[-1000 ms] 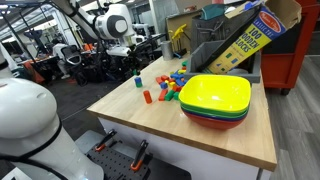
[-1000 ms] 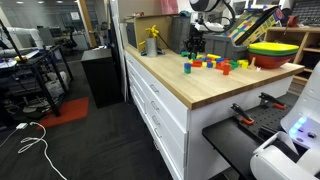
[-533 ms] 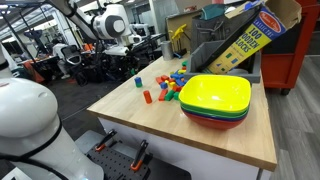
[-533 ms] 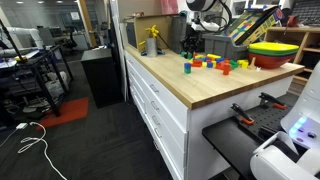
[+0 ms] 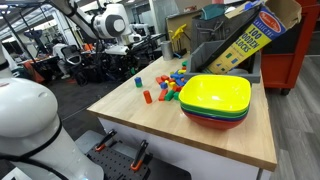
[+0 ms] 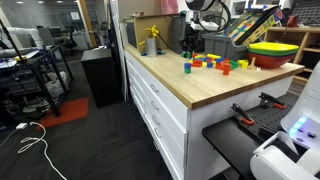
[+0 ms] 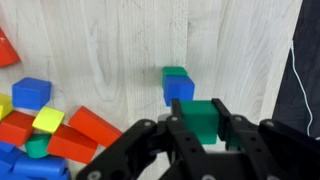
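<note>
The black fingers [image 7: 236, 135] were closed on a small green wooden block [image 7: 200, 112], pinched between them and lifted clear of the light wooden bench [image 7: 110, 40]. In the wrist view a blue cube [image 7: 180, 92] sat on top of a second green piece just beyond the held block. To one side lay a loose heap of red, orange, yellow and blue blocks [image 7: 40, 125]. In an exterior view the fingers [image 5: 134, 64] hung above the bench [image 5: 200, 142] near its far edge, with the scattered blocks [image 5: 168, 86] between them and a nested stack of yellow, green and red bowls [image 5: 215, 98]. A printed cardboard block box [image 5: 243, 38] leaned behind the bowls. The bench stood on white drawers [image 6: 160, 110] in a workshop room with dark flooring and other equipment behind. Compared with a second before, the grip had not loosened, the arm had barely shifted, and the blocks and bowls lay where they were.
</note>
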`<action>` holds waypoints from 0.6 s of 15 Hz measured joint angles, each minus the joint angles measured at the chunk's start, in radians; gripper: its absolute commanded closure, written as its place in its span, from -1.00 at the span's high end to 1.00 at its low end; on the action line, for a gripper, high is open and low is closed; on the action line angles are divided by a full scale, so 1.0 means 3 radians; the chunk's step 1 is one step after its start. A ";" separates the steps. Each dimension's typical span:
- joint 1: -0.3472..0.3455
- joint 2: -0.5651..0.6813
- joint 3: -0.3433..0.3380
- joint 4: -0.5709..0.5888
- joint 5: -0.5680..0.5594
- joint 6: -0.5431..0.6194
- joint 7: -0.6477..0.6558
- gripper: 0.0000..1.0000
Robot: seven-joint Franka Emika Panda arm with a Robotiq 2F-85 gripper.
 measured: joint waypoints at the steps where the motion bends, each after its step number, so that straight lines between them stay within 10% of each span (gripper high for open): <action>1: 0.0000 0.0000 0.0000 0.0000 0.0000 0.0000 0.0000 -0.83; 9: 0.0016 0.0006 0.0000 -0.0001 -0.0106 0.0000 0.0017 -0.83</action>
